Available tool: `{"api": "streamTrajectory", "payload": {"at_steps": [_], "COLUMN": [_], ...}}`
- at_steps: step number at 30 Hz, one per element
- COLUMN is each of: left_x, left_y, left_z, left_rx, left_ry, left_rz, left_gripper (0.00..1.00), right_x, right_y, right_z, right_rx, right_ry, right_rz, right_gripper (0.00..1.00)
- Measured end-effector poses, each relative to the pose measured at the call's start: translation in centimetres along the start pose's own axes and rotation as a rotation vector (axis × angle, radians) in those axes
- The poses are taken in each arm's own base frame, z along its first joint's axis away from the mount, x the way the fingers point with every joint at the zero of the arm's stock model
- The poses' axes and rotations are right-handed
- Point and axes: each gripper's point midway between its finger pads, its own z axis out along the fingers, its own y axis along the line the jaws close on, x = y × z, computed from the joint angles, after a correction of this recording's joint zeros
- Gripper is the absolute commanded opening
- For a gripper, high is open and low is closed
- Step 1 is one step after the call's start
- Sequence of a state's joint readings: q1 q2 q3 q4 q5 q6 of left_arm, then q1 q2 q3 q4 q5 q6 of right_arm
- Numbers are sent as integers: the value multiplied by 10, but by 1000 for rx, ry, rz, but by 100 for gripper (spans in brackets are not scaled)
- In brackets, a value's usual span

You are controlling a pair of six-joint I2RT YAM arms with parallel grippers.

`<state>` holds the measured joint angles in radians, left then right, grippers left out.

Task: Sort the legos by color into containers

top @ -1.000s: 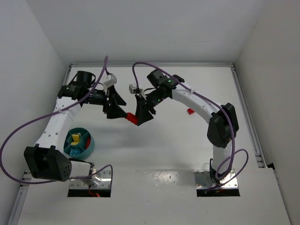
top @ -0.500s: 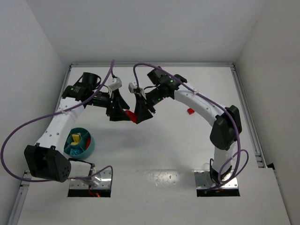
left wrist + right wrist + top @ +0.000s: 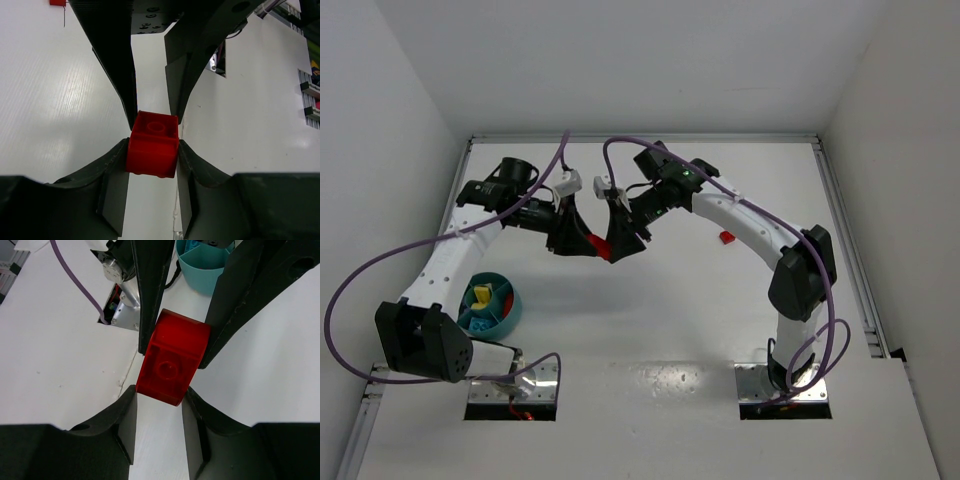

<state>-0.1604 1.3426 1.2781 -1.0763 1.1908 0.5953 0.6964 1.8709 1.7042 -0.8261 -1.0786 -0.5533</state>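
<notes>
Red brick: off the table, caught between 2 grippers meeting tip to tip.
Left gripper: narrow, fingers pressed on the brick's sides.
Right gripper: clamped on it too.
Bowl: near-left, closer to the left gripper.

Held brick: above the middle of the desk, between two tools that meet tip to tip.
Left tool: on the brick's left, a finger pressed on each of two opposite sides.
Right tool: on the brick's right, gripping it the same way.
Bowl: on the desk at near left, beside the left arm, well apart from the held brick, with bricks in its compartments.
Loose brick: on the desk right of the tools, just beside the right arm.
Base plates: at the near edge, one under each arm.
</notes>
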Motion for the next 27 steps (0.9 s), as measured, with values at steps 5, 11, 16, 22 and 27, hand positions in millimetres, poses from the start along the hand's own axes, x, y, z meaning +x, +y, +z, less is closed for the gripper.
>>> {"api": "streamTrajectory", "payload": {"at_steps": [5, 11, 16, 22, 27], "left_x": [0, 0, 2, 15, 31], "left_y": [0, 0, 3, 11, 24], "left_z": [0, 0, -2, -15, -41], "left_rx": [0, -2, -32, -143, -315], "left_ry": [0, 0, 18, 68, 162], "left_rz": [3, 4, 12, 21, 28], "left_gripper": [16, 4, 2, 0, 0], "right_x": [0, -1, -2, 1, 9], "right_y": [0, 0, -2, -2, -1], "right_z": [0, 0, 1, -4, -14], "right_rx": [1, 3, 17, 87, 186], "right_ry": [0, -2, -6, -32, -30], "right_rz": [4, 23, 56, 71, 95], "right_gripper": [0, 24, 60, 70, 71]}}
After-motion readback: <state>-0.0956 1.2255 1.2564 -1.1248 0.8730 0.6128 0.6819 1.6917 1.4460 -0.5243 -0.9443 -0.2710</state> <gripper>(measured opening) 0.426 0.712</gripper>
